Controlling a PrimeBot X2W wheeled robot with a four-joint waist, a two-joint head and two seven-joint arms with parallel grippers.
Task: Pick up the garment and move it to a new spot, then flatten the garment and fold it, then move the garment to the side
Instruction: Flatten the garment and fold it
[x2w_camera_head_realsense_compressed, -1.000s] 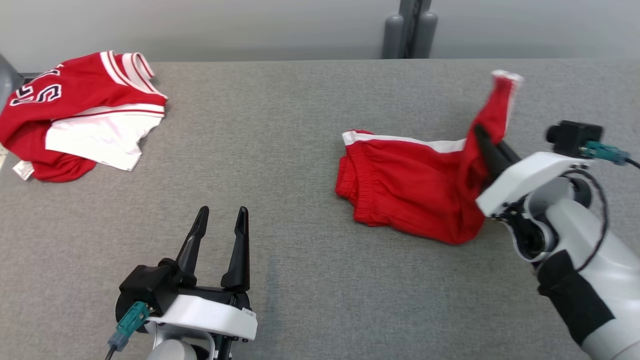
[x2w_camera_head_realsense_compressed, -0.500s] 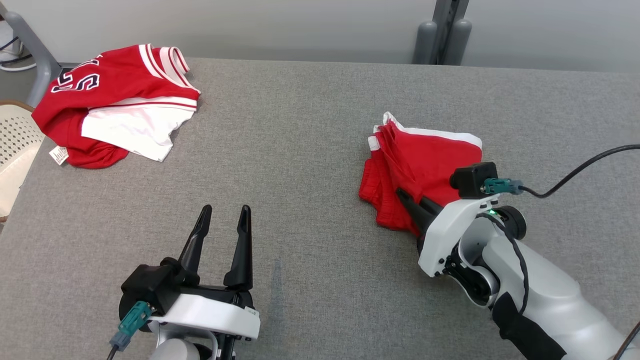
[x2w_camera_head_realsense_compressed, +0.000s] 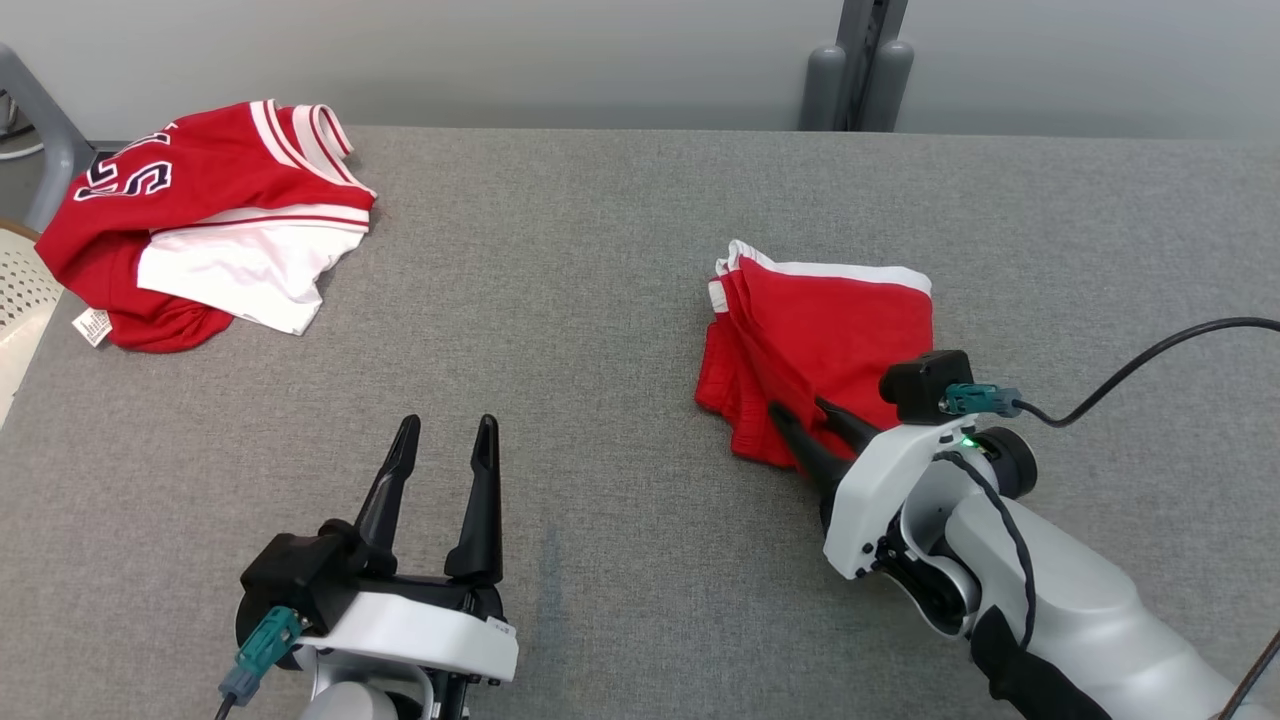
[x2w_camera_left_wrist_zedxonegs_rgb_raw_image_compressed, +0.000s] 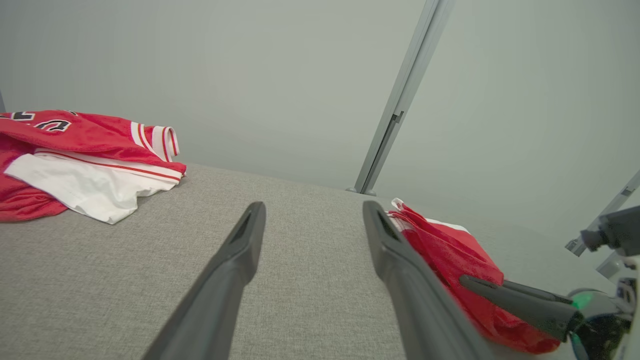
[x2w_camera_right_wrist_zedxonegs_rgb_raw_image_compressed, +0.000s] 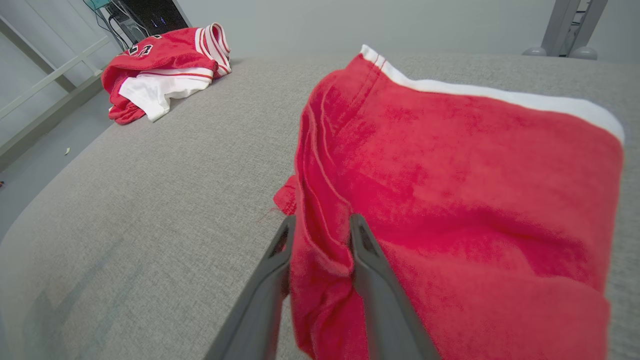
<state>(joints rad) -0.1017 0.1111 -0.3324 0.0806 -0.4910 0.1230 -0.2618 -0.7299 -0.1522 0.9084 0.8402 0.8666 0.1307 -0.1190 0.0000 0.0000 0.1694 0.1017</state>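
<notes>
Red shorts (x2w_camera_head_realsense_compressed: 830, 330) folded, right of centre on the table (x2w_camera_head_realsense_compressed: 560, 300).
One jersey (x2w_camera_head_realsense_compressed: 200, 220) at far-left edge; open room between. Left gripper (x2w_camera_head_realsense_compressed: 447, 428) gapes; right gripper (x2w_camera_right_wrist_zedxonegs_rgb_raw_image_compressed: 322, 222) straddles a shorts fold, grip unclear.

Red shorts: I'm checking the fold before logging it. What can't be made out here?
- Right wrist view: whether the right gripper pinches the red shorts or merely straddles them; cloth fills the gap.
- Head view: the shorts' near edge, hidden behind the right gripper.
- Head view: the jersey lettering, cut off by folds.
</notes>
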